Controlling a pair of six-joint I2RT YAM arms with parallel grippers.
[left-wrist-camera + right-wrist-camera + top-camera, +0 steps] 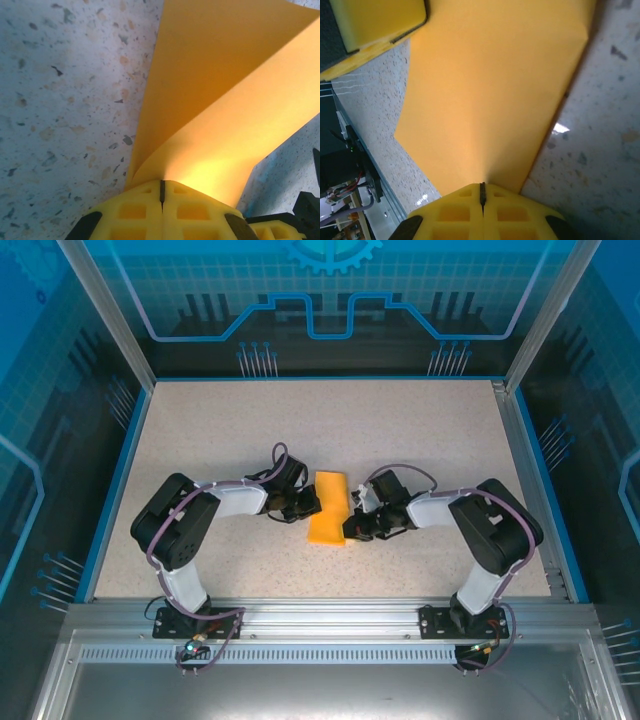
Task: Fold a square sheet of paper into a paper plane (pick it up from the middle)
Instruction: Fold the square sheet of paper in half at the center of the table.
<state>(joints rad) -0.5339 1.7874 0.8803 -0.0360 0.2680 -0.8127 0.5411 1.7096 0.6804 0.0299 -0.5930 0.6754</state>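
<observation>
We see the orange sheet of paper [330, 508] doubled into a narrow oblong at the middle of the speckled table [200, 430]. Its long axis runs from the arms' side toward the far edge, the far end leaning slightly right, and both ends are blunt. Its layers spread apart away from the left gripper [161, 184], which is pinched closed on the left long edge. The right gripper [482, 186] is clamped on the right edge — nearer the arm bases.
</observation>
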